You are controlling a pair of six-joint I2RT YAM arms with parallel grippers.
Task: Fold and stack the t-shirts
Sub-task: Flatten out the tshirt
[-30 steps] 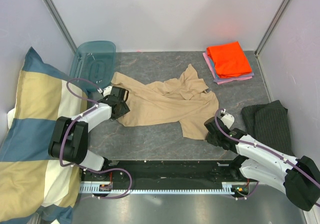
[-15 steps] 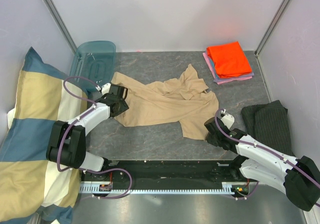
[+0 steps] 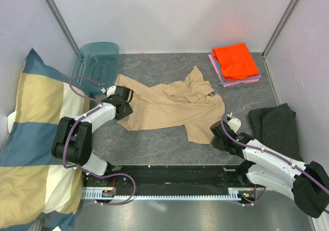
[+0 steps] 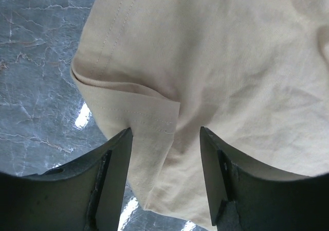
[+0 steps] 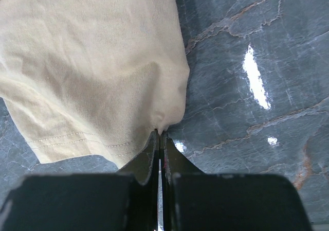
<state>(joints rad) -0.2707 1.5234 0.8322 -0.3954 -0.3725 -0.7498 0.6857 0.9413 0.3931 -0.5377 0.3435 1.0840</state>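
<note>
A tan t-shirt (image 3: pixel 172 107) lies crumpled across the middle of the grey table. My left gripper (image 3: pixel 125 100) is open at the shirt's left edge; in the left wrist view its jaws stand apart with a folded hem (image 4: pixel 154 112) between them. My right gripper (image 3: pixel 216 134) is at the shirt's lower right corner, shut on a pinch of the tan cloth (image 5: pixel 162 125). A folded orange t-shirt (image 3: pixel 235 60) lies on folded pink and blue ones (image 3: pixel 220 72) at the back right.
A big blue-and-cream checked pillow (image 3: pixel 31 138) fills the left side. A translucent blue bin (image 3: pixel 97 61) stands at the back left. A dark grey striped cloth (image 3: pixel 277 128) lies at the right. White walls close in the back and sides.
My left gripper has shifted slightly along the shirt's left edge. The right arm and the shirt have hardly moved.
</note>
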